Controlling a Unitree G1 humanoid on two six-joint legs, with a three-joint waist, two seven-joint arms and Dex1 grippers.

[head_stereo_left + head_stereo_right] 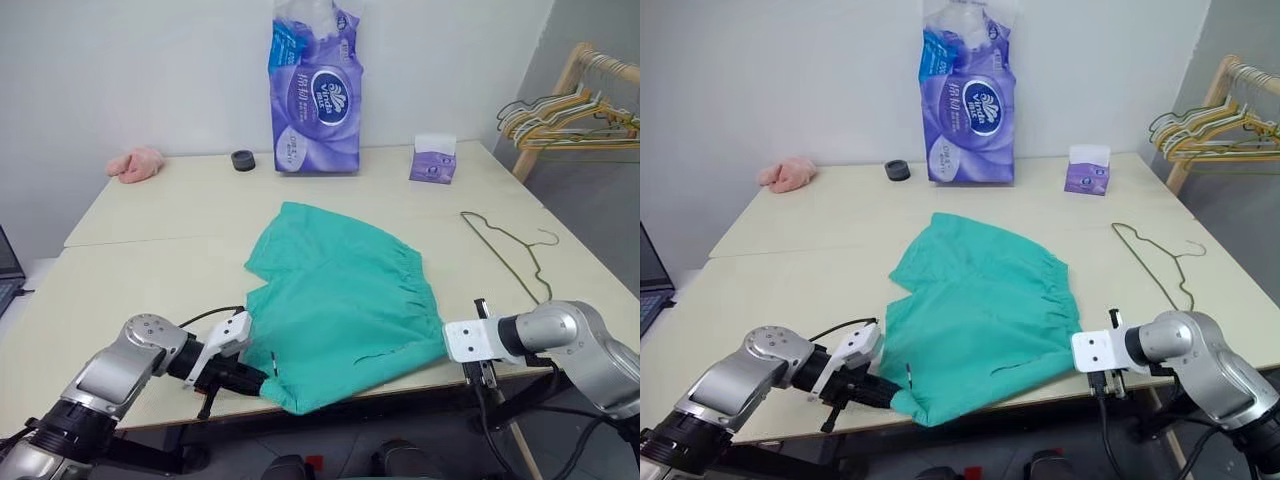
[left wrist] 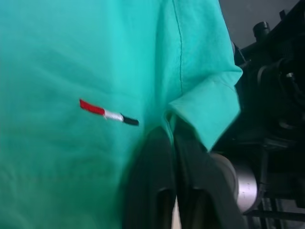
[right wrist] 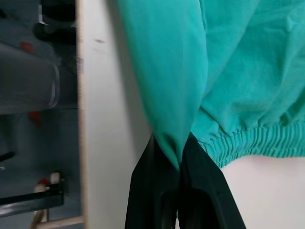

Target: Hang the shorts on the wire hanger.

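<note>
The teal shorts (image 1: 340, 300) lie spread on the cream table (image 1: 150, 270), waistband toward the right, with their near edge hanging over the table's front edge. My left gripper (image 2: 170, 131) is at the shorts' near left hem, shut on a fold of that fabric by a small striped label (image 2: 108, 113). At the near right corner, beside the gathered waistband (image 3: 257, 140), my right gripper (image 3: 178, 152) is shut on the cloth. The grey wire hanger (image 1: 505, 245) lies flat on the table to the right of the shorts, apart from them.
A tall purple tissue pack (image 1: 315, 95), a small purple tissue box (image 1: 433, 160), a black ring (image 1: 243, 160) and a pink cloth (image 1: 137, 163) sit along the back. A wooden rack with bunched hangers (image 1: 575, 110) stands at the right. A laptop edge (image 1: 8, 262) shows at far left.
</note>
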